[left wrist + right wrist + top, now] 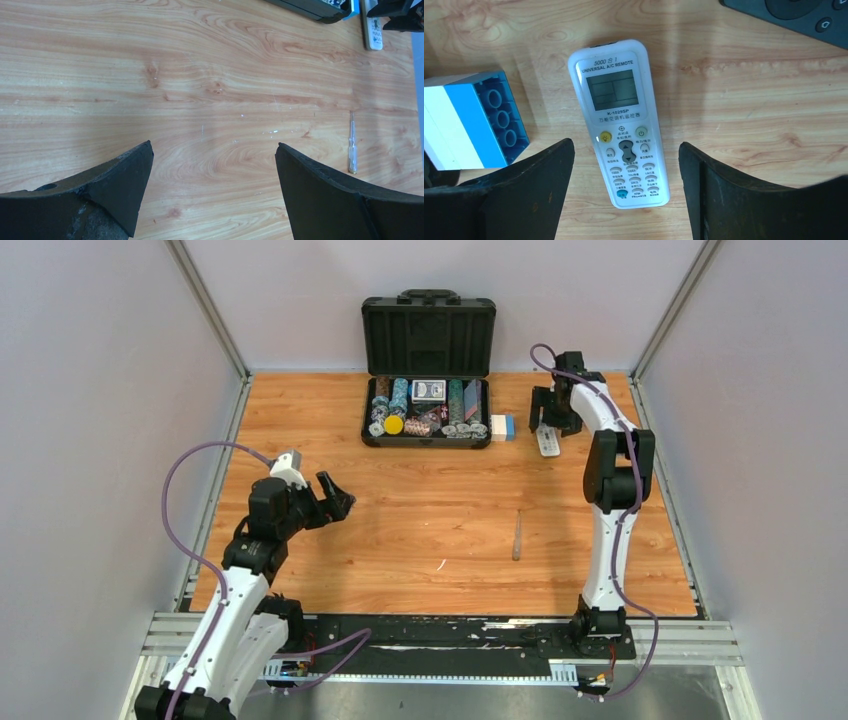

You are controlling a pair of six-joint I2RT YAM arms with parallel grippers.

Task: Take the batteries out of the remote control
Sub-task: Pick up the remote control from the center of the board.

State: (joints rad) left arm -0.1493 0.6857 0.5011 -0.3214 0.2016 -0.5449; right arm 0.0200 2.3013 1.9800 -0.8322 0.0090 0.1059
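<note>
Flanking face-up remote (pixel 621 125), right fingers (pixel 524 190) spread; labels (pixel 613 63) legible only from wrist; left fingers (pixel 115 185) spread.

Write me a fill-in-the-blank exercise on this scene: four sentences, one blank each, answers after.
1. The white remote control lies with its buttons facing ____.
2. The right gripper hovers above it, its jaws ____.
3. The block beside the remote control is white and ____.
4. The case at the far edge, its lid up, is coloured ____.
Missing words: up; open; blue; black.
</note>
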